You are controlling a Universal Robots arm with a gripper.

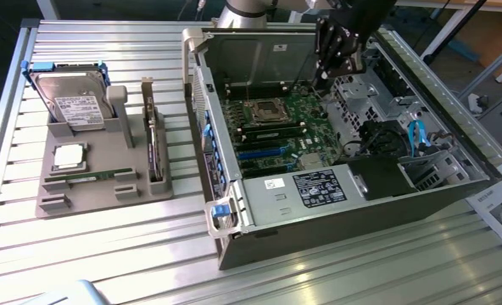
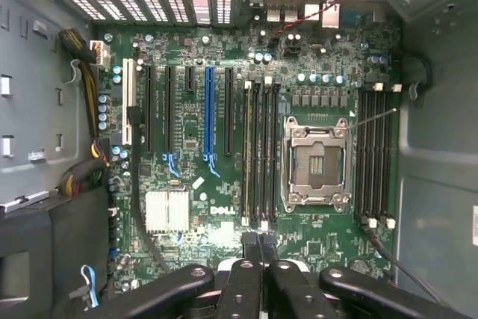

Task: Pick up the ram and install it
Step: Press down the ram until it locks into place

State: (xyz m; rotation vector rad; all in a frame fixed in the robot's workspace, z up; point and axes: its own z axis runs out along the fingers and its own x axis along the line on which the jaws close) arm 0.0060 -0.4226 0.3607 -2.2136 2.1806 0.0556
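My pincer is pressed together with nothing between its tips, and I hang above the open computer case, over the far part of the motherboard. In the exterior view my black fingers sit near the case's far wall, toward that view's right.

Below me, in the wrist view, the CPU socket lies open and bare inside its metal frame. Two banks of long memory slots flank it. In the bank just beside my tips, a ram stick already stands seated in the slot with a pale edge running its whole length. The blue expansion slot and a small silver heatsink lie farther off on the board.

Well apart from me, at the exterior view's left, a grey holder tray rests on the slatted table. The other ram stands on edge in slotted holders at the tray's near side. Behind it sit the square silver CPU chip and an upright hard drive, with a dark expansion card standing on edge at the tray's right.
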